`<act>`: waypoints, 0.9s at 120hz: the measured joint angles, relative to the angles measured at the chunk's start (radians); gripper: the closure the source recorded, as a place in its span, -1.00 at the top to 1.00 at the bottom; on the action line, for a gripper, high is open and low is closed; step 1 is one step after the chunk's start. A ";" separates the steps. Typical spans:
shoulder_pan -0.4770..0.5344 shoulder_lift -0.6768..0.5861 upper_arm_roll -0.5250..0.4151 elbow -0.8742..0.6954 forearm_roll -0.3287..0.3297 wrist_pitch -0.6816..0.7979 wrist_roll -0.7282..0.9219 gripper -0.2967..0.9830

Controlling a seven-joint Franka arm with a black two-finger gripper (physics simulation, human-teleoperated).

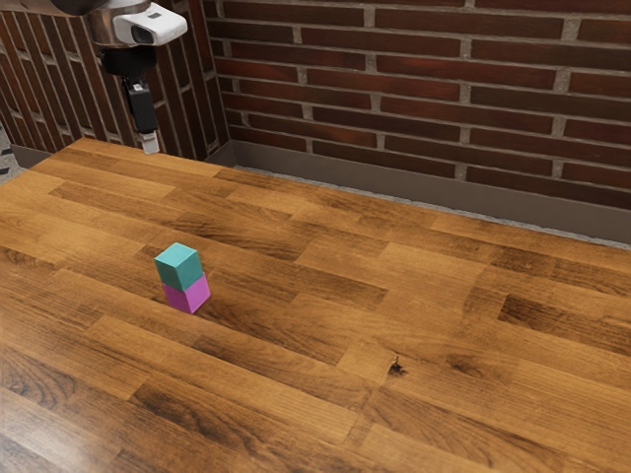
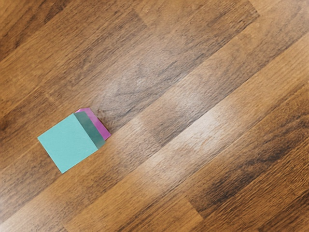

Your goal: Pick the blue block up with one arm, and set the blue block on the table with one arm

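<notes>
My gripper point(image 1: 150, 145) hangs over the far left part of the table in the exterior view, above table height and well apart from the blocks. The blue block point(image 1: 178, 266), teal-blue in colour, rests on top of a magenta block point(image 1: 187, 297), slightly turned against it. In the wrist view, the blue block point(image 2: 69, 144) shows its top face, and a strip of the magenta block point(image 2: 99, 125) peeks out along one side beneath it.
The wooden table point(image 1: 296, 345) has bare planks all around the stack. A brick wall point(image 1: 414, 89) stands behind the table's far edge.
</notes>
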 joint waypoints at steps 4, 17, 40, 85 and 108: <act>0.000 0.000 0.000 0.000 0.000 0.000 0.000 0.53; 0.006 -0.001 0.002 0.000 -0.010 0.000 0.001 0.53; 0.007 -0.001 0.002 0.000 -0.016 0.000 0.003 0.53; -0.028 -0.201 -0.272 0.046 -0.008 -0.139 -0.047 0.53; 0.041 -0.189 -0.293 -0.238 0.011 -0.089 -0.097 0.53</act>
